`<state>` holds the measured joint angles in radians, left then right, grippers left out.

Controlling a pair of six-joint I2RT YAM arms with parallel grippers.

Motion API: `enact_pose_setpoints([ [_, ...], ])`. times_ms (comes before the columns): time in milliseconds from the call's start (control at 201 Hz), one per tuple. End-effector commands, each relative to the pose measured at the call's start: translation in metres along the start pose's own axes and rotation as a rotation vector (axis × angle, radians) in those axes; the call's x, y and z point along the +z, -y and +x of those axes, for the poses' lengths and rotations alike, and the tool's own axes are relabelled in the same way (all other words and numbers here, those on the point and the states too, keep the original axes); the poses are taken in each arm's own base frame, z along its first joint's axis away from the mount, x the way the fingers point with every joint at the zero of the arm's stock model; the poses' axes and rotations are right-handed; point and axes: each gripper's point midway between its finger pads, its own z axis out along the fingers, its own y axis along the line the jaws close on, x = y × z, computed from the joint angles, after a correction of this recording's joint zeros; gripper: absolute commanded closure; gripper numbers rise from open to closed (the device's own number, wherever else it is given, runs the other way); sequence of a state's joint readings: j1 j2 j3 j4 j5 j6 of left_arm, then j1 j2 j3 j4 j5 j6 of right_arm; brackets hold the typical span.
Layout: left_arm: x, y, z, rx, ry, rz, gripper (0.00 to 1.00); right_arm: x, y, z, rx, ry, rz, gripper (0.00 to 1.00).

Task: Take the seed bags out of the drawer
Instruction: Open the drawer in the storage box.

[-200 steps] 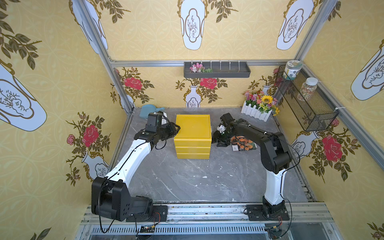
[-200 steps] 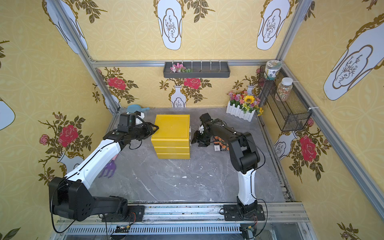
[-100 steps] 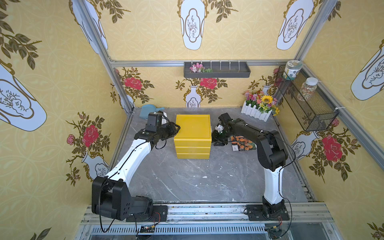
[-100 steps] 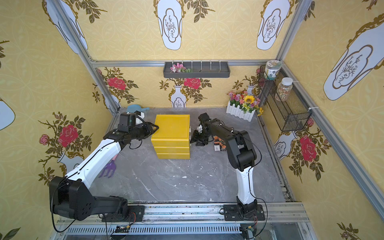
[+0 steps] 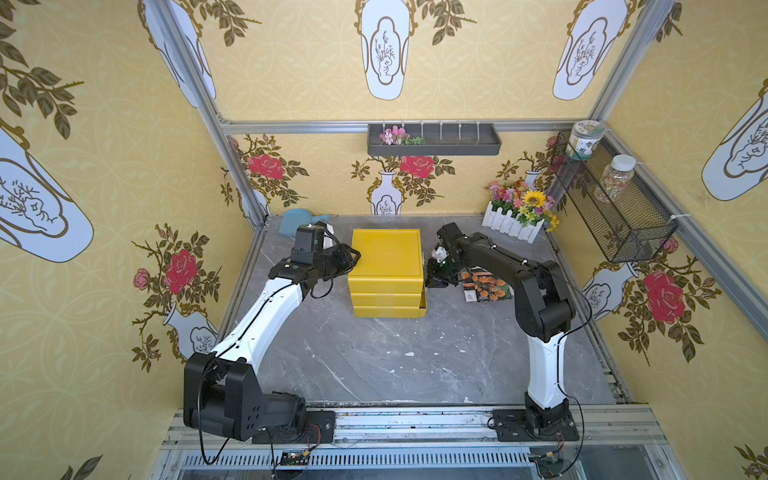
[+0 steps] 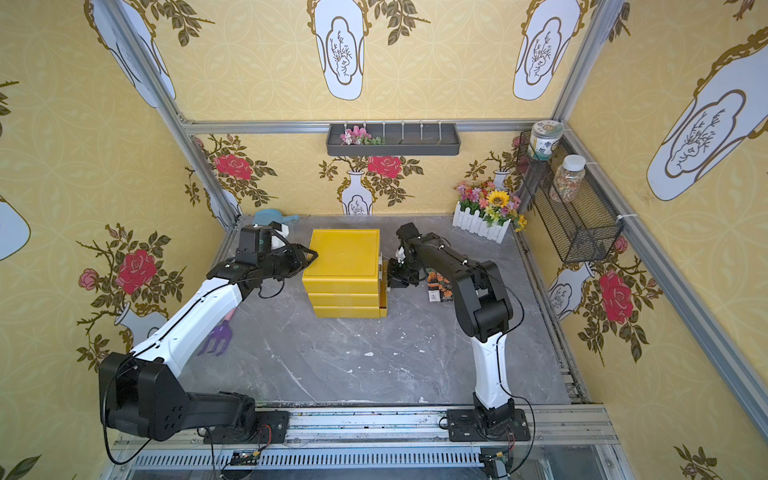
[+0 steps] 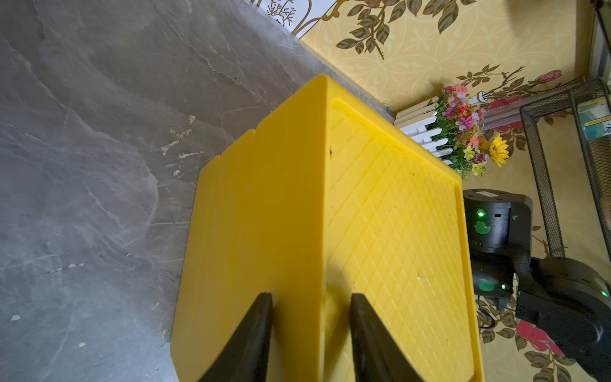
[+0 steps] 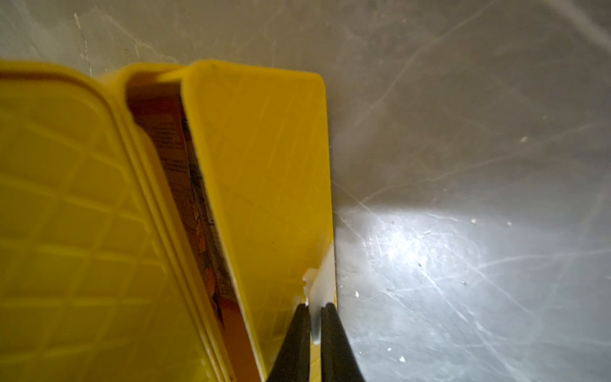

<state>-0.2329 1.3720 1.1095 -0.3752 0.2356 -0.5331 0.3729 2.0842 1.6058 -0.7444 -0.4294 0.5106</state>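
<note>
Seed bags (image 5: 485, 286) with orange flowers lie on the grey floor (image 5: 374, 365) right of centre in both top views, and one more bag (image 8: 185, 185) peeks out of the yellow drawer (image 8: 264, 185) that is open a crack. Right gripper (image 8: 315, 325) is pinched onto the drawer's small white tab (image 8: 322, 281), while the left gripper (image 7: 310, 317) grips the top edge of the yellow drawer box (image 7: 330, 231)

fenced flowers (image 5: 517, 212), blue scoop (image 5: 296, 221), perhaps purple rake (image 6: 216, 338)
</note>
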Motion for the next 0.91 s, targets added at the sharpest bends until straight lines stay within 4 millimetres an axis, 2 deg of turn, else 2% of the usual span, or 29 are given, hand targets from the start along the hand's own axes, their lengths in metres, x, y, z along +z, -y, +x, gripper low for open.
enact_pose_setpoints([
  [0, 0.003, -0.028, 0.032, -0.051, -0.118, -0.104, 0.57, -0.007, 0.028, 0.003, -0.008, -0.004, 0.116, 0.89],
  [428, 0.004, -0.028, 0.032, -0.060, -0.116, -0.100, 0.57, -0.045, 0.091, -0.014, 0.036, 0.026, 0.184, 0.96],
  [732, 0.005, -0.028, 0.031, -0.068, -0.116, -0.099, 0.57, -0.051, 0.106, -0.026, 0.046, 0.038, 0.202, 0.96],
  [842, 0.005, -0.027, 0.031, -0.068, -0.114, -0.099, 0.57, -0.055, 0.108, -0.028, 0.043, 0.043, 0.217, 0.88],
  [906, 0.005, -0.027, 0.030, -0.072, -0.113, -0.099, 0.57, -0.059, 0.110, -0.029, 0.043, 0.051, 0.232, 0.80],
])
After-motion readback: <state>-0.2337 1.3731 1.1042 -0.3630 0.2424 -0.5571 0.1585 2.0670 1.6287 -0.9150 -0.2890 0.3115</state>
